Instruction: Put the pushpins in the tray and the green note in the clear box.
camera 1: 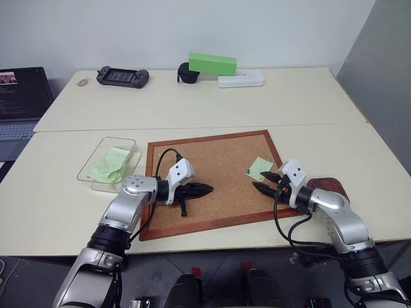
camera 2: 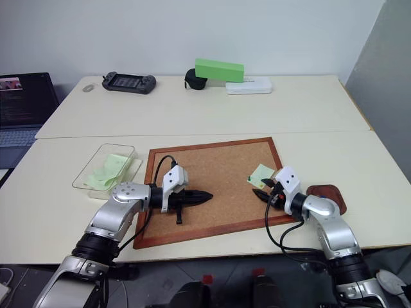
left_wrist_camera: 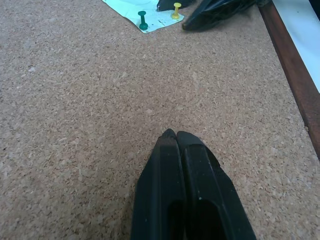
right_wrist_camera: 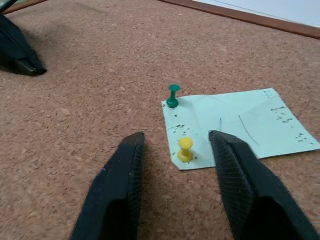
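Observation:
The green note (right_wrist_camera: 240,125) lies on the corkboard's right part, pinned by two pushpins, a green one (right_wrist_camera: 173,96) and a yellow one (right_wrist_camera: 185,149). My right gripper (right_wrist_camera: 176,135) is open and low over the board, its fingers astride the yellow pin without touching it. My left gripper (camera 1: 205,189) is shut and empty, resting over the middle of the board and pointing toward the note (left_wrist_camera: 150,15). The tray (camera 1: 332,187) sits just off the board's right edge, partly hidden behind my right arm. The clear box (camera 1: 96,168) stands left of the board with pale green paper inside.
The wood-framed corkboard (camera 1: 218,154) lies at the table's front centre. At the back stand a game controller (camera 1: 122,77), a bright green block (camera 1: 212,63) on a black object, and a white case (camera 1: 241,79). A laptop (camera 1: 19,96) is at far left.

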Controlling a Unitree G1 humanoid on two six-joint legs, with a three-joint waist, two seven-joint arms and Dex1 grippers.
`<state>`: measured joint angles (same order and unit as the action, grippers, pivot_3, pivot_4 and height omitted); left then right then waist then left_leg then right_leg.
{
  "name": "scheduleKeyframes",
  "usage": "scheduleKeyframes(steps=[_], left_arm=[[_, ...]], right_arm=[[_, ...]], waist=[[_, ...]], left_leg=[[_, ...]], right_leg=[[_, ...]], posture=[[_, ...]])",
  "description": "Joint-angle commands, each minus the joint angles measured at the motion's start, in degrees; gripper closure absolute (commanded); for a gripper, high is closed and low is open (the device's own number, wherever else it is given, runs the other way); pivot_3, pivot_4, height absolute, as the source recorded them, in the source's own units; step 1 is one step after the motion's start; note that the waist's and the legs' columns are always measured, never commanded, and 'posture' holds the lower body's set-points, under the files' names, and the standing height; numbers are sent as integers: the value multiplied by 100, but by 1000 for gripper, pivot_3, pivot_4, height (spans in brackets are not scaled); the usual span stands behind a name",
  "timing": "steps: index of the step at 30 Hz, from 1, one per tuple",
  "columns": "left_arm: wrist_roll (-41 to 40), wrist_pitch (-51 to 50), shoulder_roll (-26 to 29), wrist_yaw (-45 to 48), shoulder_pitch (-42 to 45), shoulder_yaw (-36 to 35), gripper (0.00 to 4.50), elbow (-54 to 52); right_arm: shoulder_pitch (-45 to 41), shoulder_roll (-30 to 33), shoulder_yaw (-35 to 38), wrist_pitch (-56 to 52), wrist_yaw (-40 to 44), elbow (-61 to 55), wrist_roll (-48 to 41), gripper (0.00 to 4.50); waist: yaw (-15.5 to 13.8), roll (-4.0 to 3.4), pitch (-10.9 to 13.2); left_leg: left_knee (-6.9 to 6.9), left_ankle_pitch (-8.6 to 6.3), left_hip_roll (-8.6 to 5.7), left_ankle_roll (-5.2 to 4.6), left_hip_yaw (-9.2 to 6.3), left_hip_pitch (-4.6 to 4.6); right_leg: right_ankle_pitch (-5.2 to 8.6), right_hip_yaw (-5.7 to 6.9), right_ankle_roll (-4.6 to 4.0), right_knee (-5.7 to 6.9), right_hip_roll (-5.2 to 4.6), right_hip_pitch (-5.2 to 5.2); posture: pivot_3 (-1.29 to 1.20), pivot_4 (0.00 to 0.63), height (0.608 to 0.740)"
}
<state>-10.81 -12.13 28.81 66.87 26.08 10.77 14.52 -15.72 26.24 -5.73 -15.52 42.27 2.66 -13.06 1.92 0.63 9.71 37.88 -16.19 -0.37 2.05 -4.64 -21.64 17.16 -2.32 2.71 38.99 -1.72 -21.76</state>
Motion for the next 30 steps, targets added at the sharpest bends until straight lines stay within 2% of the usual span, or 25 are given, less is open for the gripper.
scheduleKeyframes(steps=[1, 5, 8, 14, 22, 30], left_arm=[[62, -82, 59, 39, -128, 109, 4500, -24], [72, -71, 38, 21, -94, 110, 4500, 41], [68, -82, 35, 23, -86, 114, 4500, 36], [71, -80, 36, 43, -71, 126, 4500, 56], [59, -94, 68, 53, -105, 114, 4500, 14], [59, -91, 49, 34, -81, 121, 4500, 39]], right_arm=[[-10, -39, 37, 88, 16, -14, 24, 3263], [-28, -38, 80, 131, -21, 48, 79, 4121], [-27, -44, 86, 125, -24, 24, 71, 4492], [-12, -48, 130, 103, -28, -73, 21, 4492], [45, -40, 306, -105, 34, -769, -301, 4492], [52, -12, 318, -101, 23, -732, -226, 4492]], waist=[[0, 0, 0], [0, 0, 0], [0, 0, 0], [0, 0, 0], [-8, -1, 0], [-6, 0, 0]], left_leg=[[0, 0, 0, 0, 0, 0], [0, 0, 0, 0, 0, 0], [0, 0, 0, 0, 0, 0], [0, 0, 0, 0, 0, 0], [0, 0, -1, 0, -2, -4], [0, 0, -1, 0, -1, -2]], right_leg=[[0, 1, 0, 0, 0, 0], [0, 1, 0, 0, 0, 0], [0, 0, 0, 0, 0, 0], [0, 0, 0, 1, 0, 0], [0, 1, 0, 0, -1, -3], [0, 1, 0, 1, 0, -1]], posture=[[0, 150, 740], [0, 150, 740], [0, 150, 740], [0, 150, 740], [0, 150, 740], [0, 150, 740]])
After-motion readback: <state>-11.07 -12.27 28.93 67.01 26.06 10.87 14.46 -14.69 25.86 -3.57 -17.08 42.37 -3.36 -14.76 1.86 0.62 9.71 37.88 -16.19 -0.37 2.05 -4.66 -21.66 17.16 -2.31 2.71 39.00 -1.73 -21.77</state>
